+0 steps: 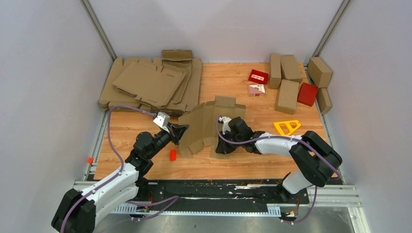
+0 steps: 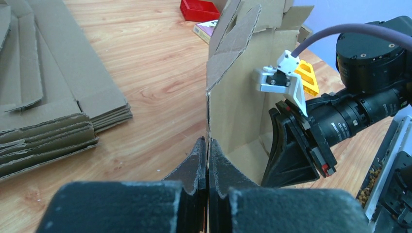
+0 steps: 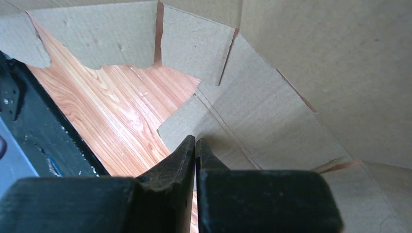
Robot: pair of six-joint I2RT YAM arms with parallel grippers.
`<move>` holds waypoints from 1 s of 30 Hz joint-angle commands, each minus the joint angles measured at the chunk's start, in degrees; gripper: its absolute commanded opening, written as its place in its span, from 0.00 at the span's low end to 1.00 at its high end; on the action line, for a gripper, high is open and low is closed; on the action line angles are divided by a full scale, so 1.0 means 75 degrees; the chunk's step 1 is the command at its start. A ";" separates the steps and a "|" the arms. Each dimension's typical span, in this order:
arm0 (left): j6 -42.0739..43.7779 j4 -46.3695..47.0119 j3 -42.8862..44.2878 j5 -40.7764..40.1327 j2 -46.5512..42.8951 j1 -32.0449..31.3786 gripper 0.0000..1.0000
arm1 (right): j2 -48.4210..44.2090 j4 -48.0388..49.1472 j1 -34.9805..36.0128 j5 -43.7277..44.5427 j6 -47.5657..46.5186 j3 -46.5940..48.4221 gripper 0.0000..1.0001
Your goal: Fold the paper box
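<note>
One paper box (image 1: 209, 125), a plain brown die-cut sheet only partly folded, stands on edge near the middle of the wooden table (image 1: 145, 167), its panels bent into a loose open curve with flaps sticking up at its 12 o'clock. My left gripper (image 2: 208, 145) meets it at 9 o'clock, jaws clamped on the thin vertical edge of an end panel, which runs straight down between the fingertips. My right gripper (image 3: 195, 141) sits at about 5 o'clock, inside the curve and low against a bottom flap; its jaws are pressed together, and I cannot tell whether a sliver of card is caught between them. Further out, a stack of flat sheets (image 1: 150, 85) lies at 10 o'clock, finished brown cartons (image 1: 287, 80) and two red boxes (image 1: 258, 76) at 2 o'clock, a yellow triangular frame (image 1: 286, 127) at 3 o'clock, and a small red block (image 1: 172, 155) at 7 o'clock. I judge the main risk to be my left hold: it grips only a narrow strip, so a hard push from the right could pull the edge free or tear it at a slit. Pushing off a crease could buckle a panel, and the loose sheet could topple.
</note>
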 commanded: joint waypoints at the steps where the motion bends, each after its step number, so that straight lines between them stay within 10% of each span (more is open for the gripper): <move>1: 0.0131 0.0255 -0.0071 -0.0119 -0.0080 -0.0055 0.00 | 0.0017 -0.0433 0.0209 0.0830 -0.0284 0.0319 0.07; 16: -0.1579 -0.0186 0.0108 -0.0360 -0.0143 -0.0177 0.00 | 0.0204 -0.0976 0.0844 0.2164 -0.0137 0.0519 0.08; 30: -0.1671 0.0910 0.0402 0.1578 0.1116 -0.0610 0.00 | -0.0038 -0.1040 0.0899 0.2400 -0.0102 0.0700 0.07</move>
